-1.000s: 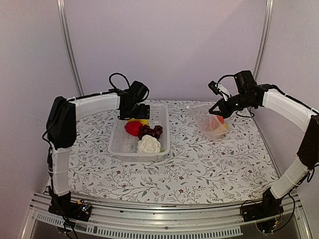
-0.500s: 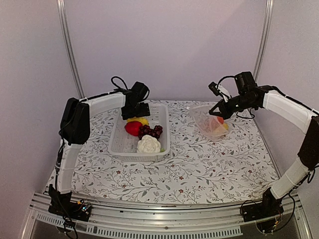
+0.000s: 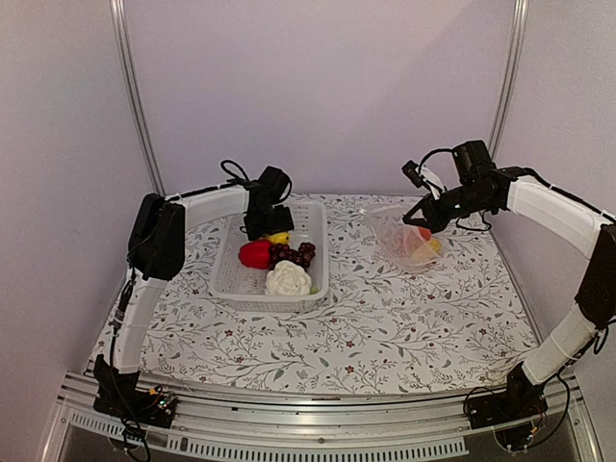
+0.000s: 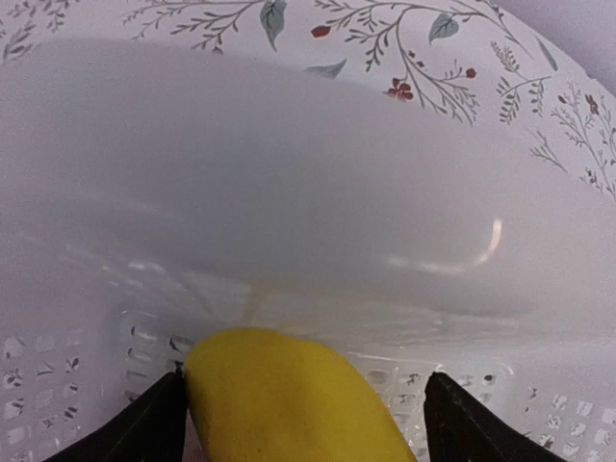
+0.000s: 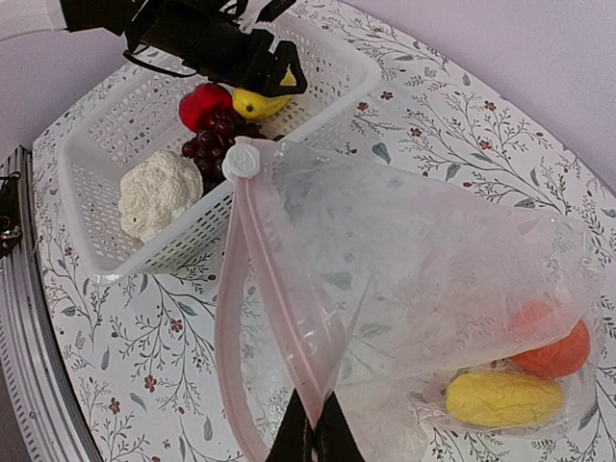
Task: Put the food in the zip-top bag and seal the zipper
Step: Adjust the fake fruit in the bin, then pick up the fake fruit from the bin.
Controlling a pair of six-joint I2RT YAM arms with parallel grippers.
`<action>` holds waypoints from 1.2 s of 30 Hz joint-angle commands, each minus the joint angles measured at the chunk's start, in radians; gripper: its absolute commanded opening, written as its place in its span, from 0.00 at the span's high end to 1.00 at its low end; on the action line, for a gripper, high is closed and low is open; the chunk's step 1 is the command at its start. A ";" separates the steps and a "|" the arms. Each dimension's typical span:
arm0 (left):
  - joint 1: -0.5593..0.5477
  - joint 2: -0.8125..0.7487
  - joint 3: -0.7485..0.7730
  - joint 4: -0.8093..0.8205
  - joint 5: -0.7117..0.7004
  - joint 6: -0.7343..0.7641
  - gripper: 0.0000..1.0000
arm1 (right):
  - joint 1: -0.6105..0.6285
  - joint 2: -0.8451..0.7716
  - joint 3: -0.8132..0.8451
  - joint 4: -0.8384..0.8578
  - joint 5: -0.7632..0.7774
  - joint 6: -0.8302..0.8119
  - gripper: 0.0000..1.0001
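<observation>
The white basket (image 3: 319, 252) holds a red fruit (image 3: 255, 253), dark grapes (image 3: 291, 254), a white cauliflower (image 3: 288, 279) and a yellow piece (image 4: 289, 404). My left gripper (image 4: 303, 385) is low at the basket's far end, open. Its jaws straddle the yellow piece; the left finger touches it, the right one stands apart. My right gripper (image 5: 313, 438) is shut on the mouth edge of the zip-top bag (image 5: 433, 269), holding it up off the table. The pinkish zipper (image 5: 279, 289) hangs open in a loop. An orange piece (image 5: 553, 351) and a yellow piece (image 5: 505, 397) lie inside the bag.
A white slider (image 5: 241, 162) sits at the zipper's end, close over the basket's right rim (image 5: 318, 106). The flowered tablecloth (image 3: 385, 327) covers the table in front of the basket and bag. Walls stand close behind and at both sides.
My left arm has pushed forward and lower into the basket's far end, onto the yellow piece, and its jaws have narrowed slightly. The right gripper and bag have barely moved.
</observation>
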 commanded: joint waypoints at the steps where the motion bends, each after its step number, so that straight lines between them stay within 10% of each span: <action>1: -0.030 -0.013 -0.009 0.087 0.083 0.050 0.17 | 0.007 -0.028 -0.011 0.009 -0.010 -0.009 1.00; 15: -0.095 -0.133 -0.018 -0.002 -0.024 0.087 0.00 | 0.007 -0.033 -0.016 0.009 -0.009 -0.013 1.00; 36: -0.045 0.033 0.105 -0.102 0.154 -0.033 0.20 | 0.007 -0.047 -0.020 0.011 -0.010 -0.017 1.00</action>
